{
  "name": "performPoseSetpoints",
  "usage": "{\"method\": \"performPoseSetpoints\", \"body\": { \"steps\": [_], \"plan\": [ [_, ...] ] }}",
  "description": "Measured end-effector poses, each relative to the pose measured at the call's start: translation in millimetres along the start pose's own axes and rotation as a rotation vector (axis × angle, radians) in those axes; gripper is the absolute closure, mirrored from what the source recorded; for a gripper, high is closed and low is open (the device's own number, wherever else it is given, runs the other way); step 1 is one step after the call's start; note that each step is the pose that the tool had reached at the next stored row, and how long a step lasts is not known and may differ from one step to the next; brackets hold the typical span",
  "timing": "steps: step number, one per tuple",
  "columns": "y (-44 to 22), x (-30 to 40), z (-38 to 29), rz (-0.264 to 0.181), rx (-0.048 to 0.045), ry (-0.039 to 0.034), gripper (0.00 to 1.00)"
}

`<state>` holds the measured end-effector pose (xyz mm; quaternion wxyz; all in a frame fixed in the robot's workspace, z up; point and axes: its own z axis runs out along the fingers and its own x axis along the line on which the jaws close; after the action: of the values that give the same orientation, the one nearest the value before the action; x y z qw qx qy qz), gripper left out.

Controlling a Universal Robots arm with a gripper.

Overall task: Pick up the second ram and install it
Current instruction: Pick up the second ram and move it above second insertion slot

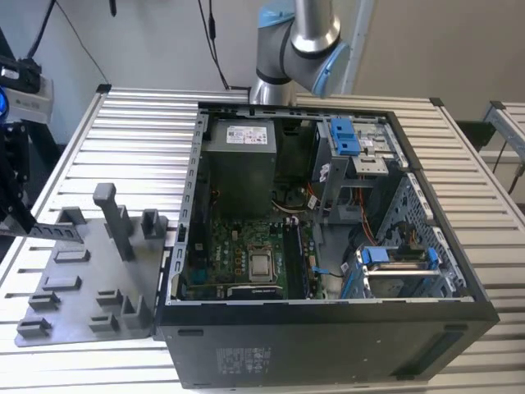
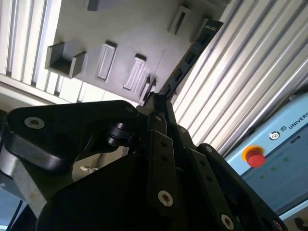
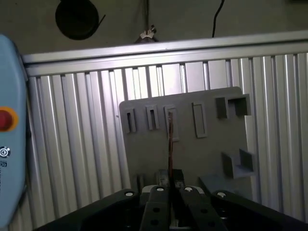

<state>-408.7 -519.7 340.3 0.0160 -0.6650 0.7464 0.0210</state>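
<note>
The second ram (image 2: pixel 188 57) is a thin dark stick with a row of chips, and my gripper (image 2: pixel 157 105) is shut on one end of it. In the first wrist view the ram (image 3: pixel 170 142) appears edge-on as a thin line running out from the gripper (image 3: pixel 169 179) over the slotted blocks of the grey tray (image 3: pixel 207 159). In the exterior view the ram (image 1: pixel 54 231) lies nearly level at the far left, above the tray's (image 1: pixel 82 287) edge, with the gripper (image 1: pixel 15 223) at the picture's border. I cannot tell whether the ram touches the tray.
An open black computer case (image 1: pixel 328 336) lies at the exterior view's right, with its motherboard (image 1: pixel 238 250) and long memory slots (image 1: pixel 295 261) exposed. Grey posts (image 1: pixel 111 215) rise from the tray. A pendant with a red button (image 2: pixel 253 156) sits beside the ribbed metal table (image 1: pixel 139 131).
</note>
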Motion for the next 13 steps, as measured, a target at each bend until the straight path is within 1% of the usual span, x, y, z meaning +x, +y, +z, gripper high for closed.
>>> {"method": "performPoseSetpoints", "body": {
  "steps": [13],
  "plan": [
    [0.3,-0.7,-18.2,0.01,0.0002,-0.0031,0.86]
  ]
}}
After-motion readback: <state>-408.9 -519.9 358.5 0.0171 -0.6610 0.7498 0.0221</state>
